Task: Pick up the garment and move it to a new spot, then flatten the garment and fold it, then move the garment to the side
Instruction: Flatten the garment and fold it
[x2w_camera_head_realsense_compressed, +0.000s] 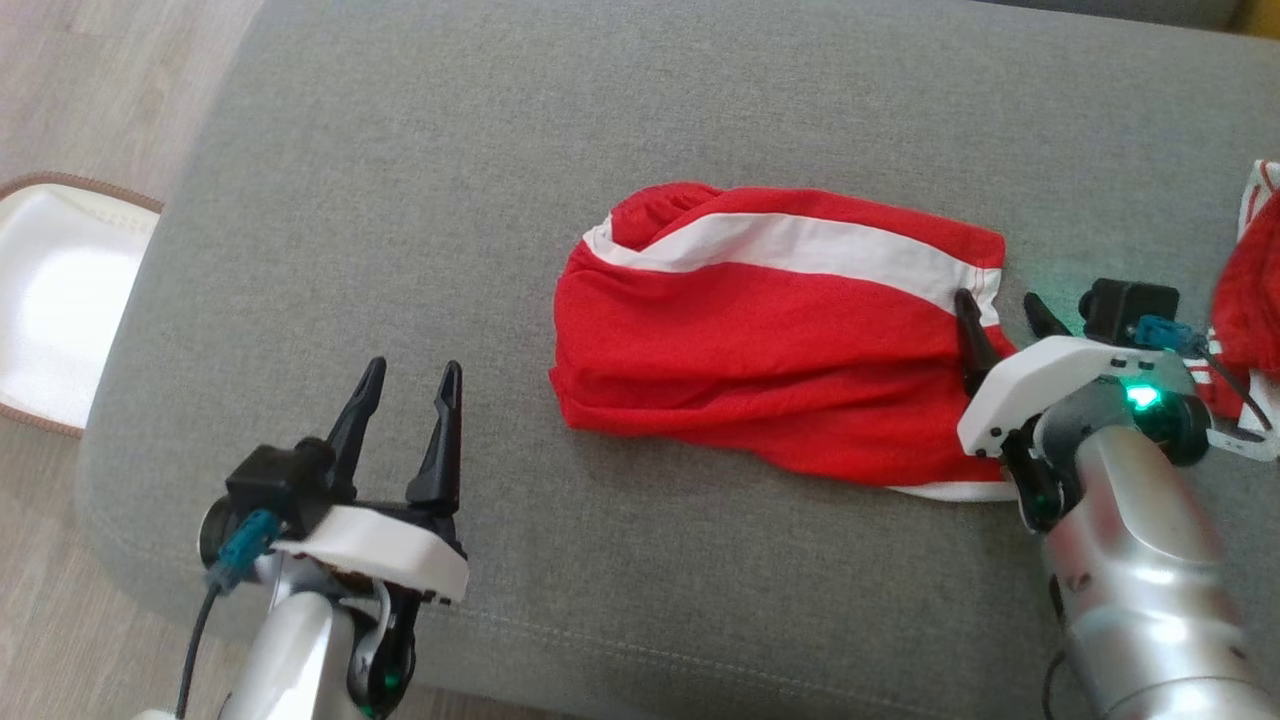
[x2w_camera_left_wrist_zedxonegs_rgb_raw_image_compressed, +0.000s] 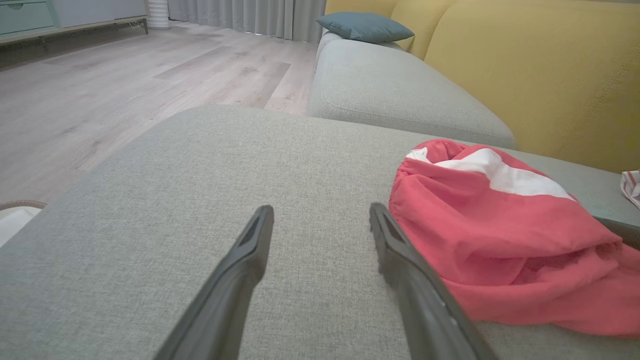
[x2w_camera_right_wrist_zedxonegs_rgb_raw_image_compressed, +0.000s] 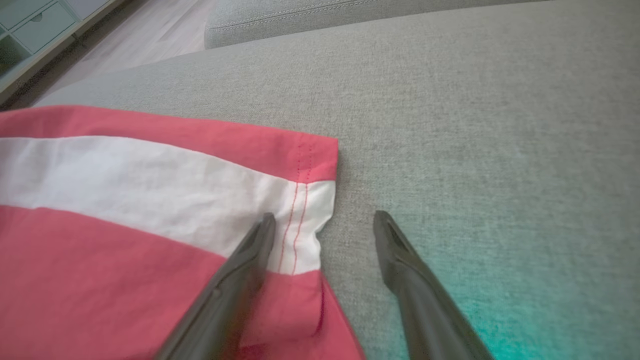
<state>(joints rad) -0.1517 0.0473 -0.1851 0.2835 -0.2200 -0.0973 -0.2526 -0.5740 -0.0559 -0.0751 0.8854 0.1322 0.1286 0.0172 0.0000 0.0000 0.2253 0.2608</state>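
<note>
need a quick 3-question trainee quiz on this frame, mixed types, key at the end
1. True or false: the left gripper is shut on the red garment.
2. Where is the right gripper? A) open, at the garment's hemmed edge B) over the floor C) shut, beside the left gripper
3. What colour is the garment's stripe?
Key: 1 false; 2 A; 3 white.
</note>
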